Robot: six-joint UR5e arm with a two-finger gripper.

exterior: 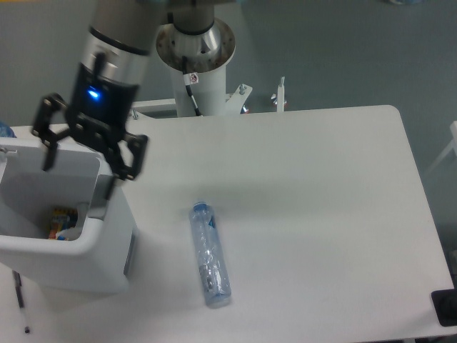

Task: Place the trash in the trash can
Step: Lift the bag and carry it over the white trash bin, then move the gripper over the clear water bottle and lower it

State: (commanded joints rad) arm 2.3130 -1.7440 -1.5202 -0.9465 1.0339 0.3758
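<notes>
A clear bluish bottle [209, 254] lies on the white table, cap end pointing away from the camera. The white trash can [71, 259] stands at the table's left edge, with some colourful bits at its bottom. My gripper [80, 163] hangs over the can's rear right corner, fingers spread wide and open with nothing between them. The wrinkly wrapper shows in part; it is at the bottom of the can.
The arm's white pedestal [196, 61] and metal brackets [260, 98] stand behind the table's far edge. A dark object [445, 307] sits at the lower right corner, on the table.
</notes>
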